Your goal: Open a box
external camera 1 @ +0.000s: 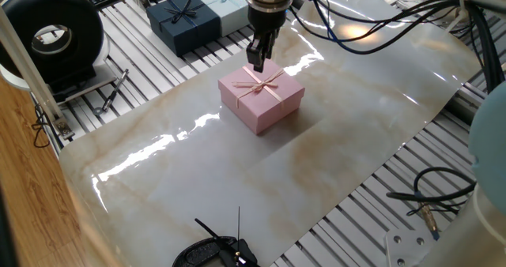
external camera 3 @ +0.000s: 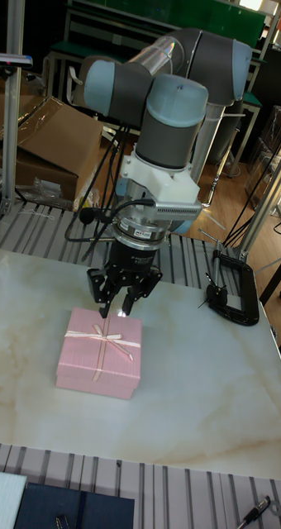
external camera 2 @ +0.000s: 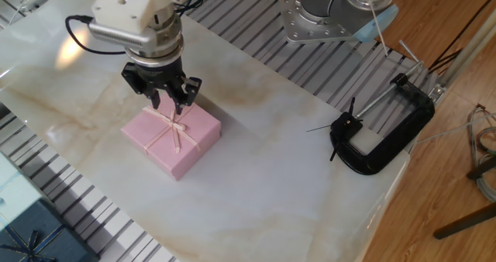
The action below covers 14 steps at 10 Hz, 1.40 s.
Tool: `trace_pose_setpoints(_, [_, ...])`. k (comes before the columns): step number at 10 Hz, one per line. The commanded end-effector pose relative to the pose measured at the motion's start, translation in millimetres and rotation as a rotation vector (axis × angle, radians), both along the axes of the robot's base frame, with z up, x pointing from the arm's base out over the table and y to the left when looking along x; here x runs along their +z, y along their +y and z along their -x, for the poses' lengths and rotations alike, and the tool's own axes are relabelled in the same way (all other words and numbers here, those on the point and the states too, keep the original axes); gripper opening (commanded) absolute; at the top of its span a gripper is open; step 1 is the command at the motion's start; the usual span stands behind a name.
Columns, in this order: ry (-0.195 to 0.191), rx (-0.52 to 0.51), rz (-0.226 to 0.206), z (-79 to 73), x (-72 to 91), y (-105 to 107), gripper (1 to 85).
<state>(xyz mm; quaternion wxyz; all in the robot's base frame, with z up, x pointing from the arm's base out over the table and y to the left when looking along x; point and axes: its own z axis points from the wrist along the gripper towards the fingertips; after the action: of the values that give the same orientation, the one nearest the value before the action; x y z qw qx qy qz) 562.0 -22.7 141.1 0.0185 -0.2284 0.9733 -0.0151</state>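
pale pink cardboard, lid on and bow tied — the box sits closed on the marble-look surface, left of centre in the other fixed view. the pincer hangs just above the lid's far edge, fingers slightly parted and holding nothing. the risk, as i judge it: the fingers come down on the thin ribbon bow rather than the lid's sides, so they snag or crush it, or a light box lifts whole instead of the lid alone. further right lies a black clamp, well apart — no hazard there.
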Motion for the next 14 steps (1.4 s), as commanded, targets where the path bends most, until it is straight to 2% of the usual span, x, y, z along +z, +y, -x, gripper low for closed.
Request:
trace_pose_setpoints(1, [0.013, 0.059, -0.008, 9.9, 8.3, 9, 44.7])
trace_pose_setpoints(2, [0.011, 0.076, -0.001, 6.4, 1.7, 4, 44.3])
trace_pose_setpoints(4, [0.010, 0.103, 0.010, -1.0, -24.1, -12, 44.3])
trace_pose_setpoints(6, [0.005, 0.109, 0.021, -2.6, -24.0, -15, 44.3])
trace_pose_setpoints(8, [0.020, 0.108, -0.008, 1.8, -24.3, -7, 44.3])
trace_pose_setpoints(9, [0.024, 0.106, 0.004, 3.6, -17.6, -6, 44.3])
trace_pose_setpoints(10, [0.019, 0.117, 0.025, 1.2, -18.2, -11, 43.7])
trace_pose_setpoints(12, [0.014, 0.135, 0.028, -5.6, -41.2, -15, 43.7])
trace_pose_setpoints(13, [0.012, 0.146, 0.039, -7.9, -48.4, -20, 44.0])
trace_pose_setpoints(14, [0.014, 0.153, 0.035, -6.6, -47.5, -19, 44.0])
